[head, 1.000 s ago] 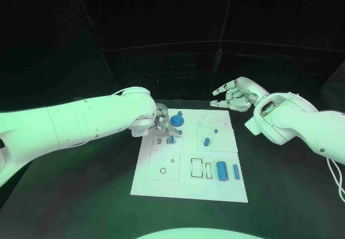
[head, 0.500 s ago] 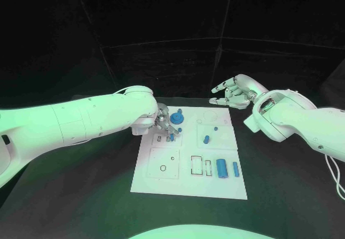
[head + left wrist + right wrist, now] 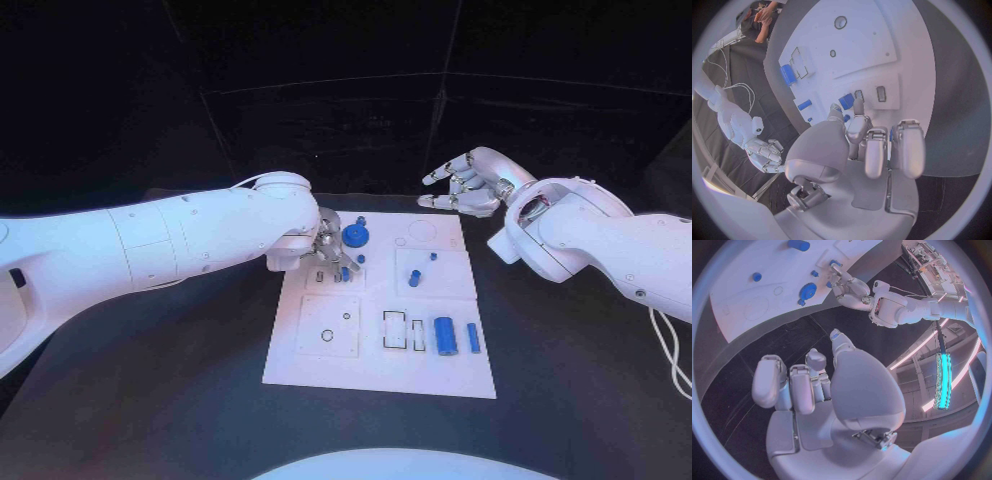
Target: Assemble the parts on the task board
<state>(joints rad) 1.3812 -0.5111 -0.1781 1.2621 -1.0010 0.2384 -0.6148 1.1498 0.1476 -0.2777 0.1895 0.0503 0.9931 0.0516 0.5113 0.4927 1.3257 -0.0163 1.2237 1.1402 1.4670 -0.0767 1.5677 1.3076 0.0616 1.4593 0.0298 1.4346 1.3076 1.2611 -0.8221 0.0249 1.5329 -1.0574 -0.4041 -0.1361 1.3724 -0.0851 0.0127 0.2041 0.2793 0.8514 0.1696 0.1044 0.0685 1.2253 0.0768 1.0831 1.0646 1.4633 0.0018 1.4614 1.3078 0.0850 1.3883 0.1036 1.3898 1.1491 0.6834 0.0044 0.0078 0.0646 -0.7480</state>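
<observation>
- Step in hand, by the look of it — seating a small blue part (image 3: 345, 272) into a slot, upper left of the task board (image 3: 378, 375), mid-frame on the bench.
- Left hand (image 3: 329, 252) — fingertips closed round that part.
- Right hand (image 3: 467, 186) — fingers partly curled, holding nothing, upper right.
- Next — probably pressing straight down, aligned.
</observation>
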